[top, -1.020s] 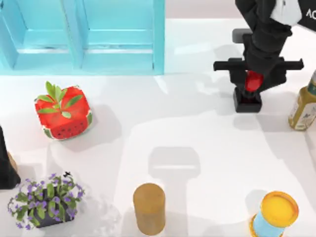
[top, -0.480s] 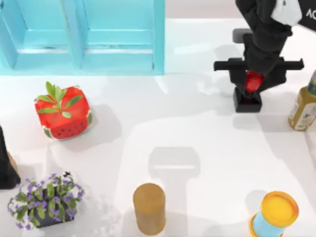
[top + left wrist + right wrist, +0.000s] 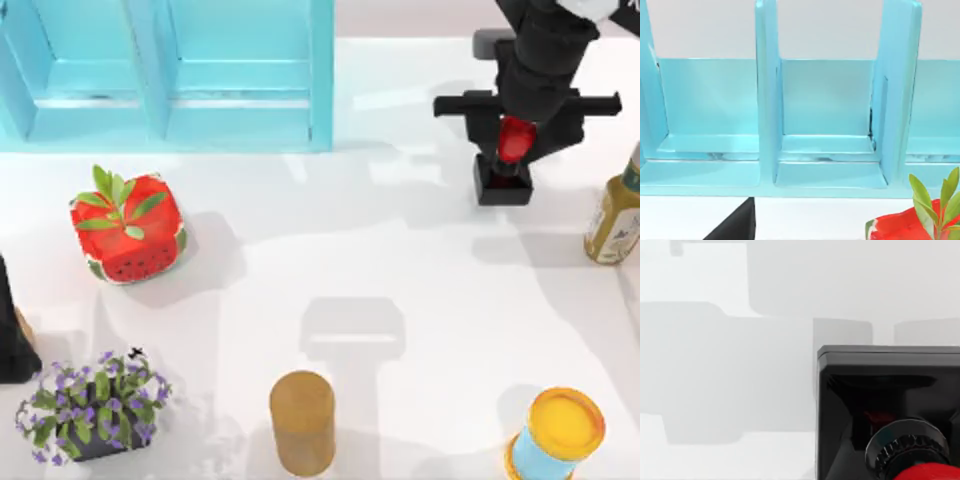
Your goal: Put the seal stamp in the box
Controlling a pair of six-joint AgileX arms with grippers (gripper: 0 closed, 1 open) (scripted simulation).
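The seal stamp [image 3: 503,176], a black square block with a red knob, hangs at the table's back right with my right gripper [image 3: 513,140] shut on the knob from above. In the right wrist view its black base [image 3: 880,390] and red knob [image 3: 932,473] sit close up over the white table. The light-blue box [image 3: 321,80] with dividers stands at the back left, well to the left of the stamp. The box's compartments [image 3: 827,100] face the left wrist camera. My left arm [image 3: 10,335] is parked at the table's left edge.
An olive-yellow bottle [image 3: 616,215] stands just right of the stamp. A watermelon cube with a sprig [image 3: 128,228] is in front of the box. Along the front are a purple-flowered pot [image 3: 92,405], an amber cylinder [image 3: 302,420] and a yellow-lidded can [image 3: 558,435].
The right gripper and the stamp in it have shifted a little toward the back of the table, and the stamp's shadow has separated from it. The left arm is still.
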